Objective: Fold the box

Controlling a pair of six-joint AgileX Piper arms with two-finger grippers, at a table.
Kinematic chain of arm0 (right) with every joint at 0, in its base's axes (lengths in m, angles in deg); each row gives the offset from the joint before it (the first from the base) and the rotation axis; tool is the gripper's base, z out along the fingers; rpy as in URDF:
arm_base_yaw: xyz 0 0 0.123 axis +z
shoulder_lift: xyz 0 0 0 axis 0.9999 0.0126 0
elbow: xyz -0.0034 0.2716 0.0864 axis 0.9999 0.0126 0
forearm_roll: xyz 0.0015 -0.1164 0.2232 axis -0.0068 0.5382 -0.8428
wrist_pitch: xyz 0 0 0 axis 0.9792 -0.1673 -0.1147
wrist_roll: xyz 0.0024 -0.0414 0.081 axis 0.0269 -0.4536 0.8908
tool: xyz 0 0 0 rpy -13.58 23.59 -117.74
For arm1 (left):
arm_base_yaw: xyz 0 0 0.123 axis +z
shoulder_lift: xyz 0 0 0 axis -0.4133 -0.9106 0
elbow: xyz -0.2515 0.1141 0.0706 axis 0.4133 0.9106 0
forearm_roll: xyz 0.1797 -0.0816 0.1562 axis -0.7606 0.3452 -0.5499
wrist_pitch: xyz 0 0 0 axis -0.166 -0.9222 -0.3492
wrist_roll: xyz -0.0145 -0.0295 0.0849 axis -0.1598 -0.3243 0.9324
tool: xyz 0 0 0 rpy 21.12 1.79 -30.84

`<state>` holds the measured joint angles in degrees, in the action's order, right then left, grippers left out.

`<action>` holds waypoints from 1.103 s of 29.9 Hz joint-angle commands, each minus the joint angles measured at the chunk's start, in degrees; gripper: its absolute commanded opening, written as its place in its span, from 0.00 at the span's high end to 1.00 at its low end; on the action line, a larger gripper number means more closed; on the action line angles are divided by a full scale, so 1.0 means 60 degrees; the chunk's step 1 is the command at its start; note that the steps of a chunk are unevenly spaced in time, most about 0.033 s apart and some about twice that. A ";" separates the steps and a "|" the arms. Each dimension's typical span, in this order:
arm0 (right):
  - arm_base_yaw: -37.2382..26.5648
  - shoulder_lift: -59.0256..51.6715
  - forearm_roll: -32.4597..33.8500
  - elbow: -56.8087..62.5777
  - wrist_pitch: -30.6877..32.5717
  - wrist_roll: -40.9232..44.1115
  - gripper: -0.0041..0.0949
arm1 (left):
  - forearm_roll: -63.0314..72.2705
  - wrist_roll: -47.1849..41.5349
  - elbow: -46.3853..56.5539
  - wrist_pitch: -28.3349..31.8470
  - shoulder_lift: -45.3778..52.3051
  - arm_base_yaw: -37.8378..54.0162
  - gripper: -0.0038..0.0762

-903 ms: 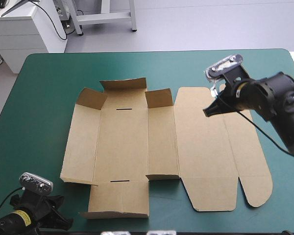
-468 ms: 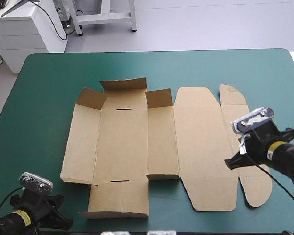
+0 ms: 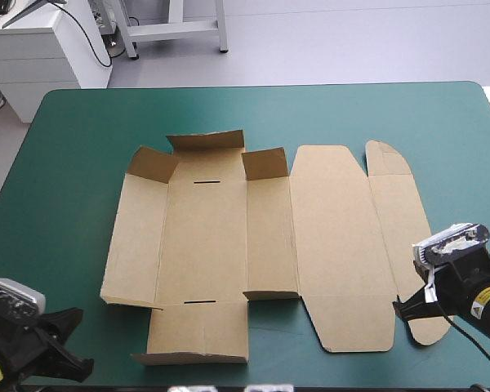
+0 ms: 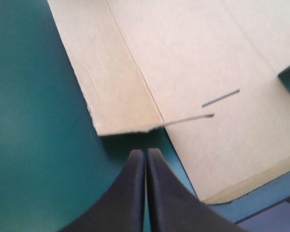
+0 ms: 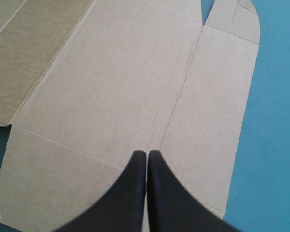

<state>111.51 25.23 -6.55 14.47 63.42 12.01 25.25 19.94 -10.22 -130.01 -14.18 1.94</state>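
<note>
The brown box (image 3: 229,245) lies nearly flat at the middle of the teal-green tabletop (image 3: 82,131), with small flaps raised toward 11 o'clock. It looks light and stiff, best taken by a free edge. The left claw (image 4: 146,152) at 7 o'clock and the right claw (image 5: 147,153) at 4 o'clock are pressed together, empty.

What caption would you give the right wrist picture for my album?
A shut black gripper points across flat panels of the brown box on the teal-green table.
</note>
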 commanded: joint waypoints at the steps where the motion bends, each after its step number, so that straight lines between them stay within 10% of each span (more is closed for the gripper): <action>1: -0.0067 -0.0028 0.0098 -0.0236 -0.0520 0.0026 0.96 | -0.0305 -0.0101 -0.1485 0.0361 -0.0675 -0.0042 0.96; 23: -0.0067 -0.0028 0.0159 -0.0236 -0.0430 -0.0050 0.96 | -0.1080 0.0157 -0.3989 0.0692 -0.7394 0.0071 0.93; 33: -0.0067 -0.0028 0.0177 -0.0236 -0.0106 -0.0069 0.96 | 0.3990 0.4380 -0.4070 -0.0637 -0.7554 0.4893 0.93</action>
<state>111.51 24.94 -6.43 14.47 65.60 12.22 41.87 40.07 -32.76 -130.44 -60.45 23.49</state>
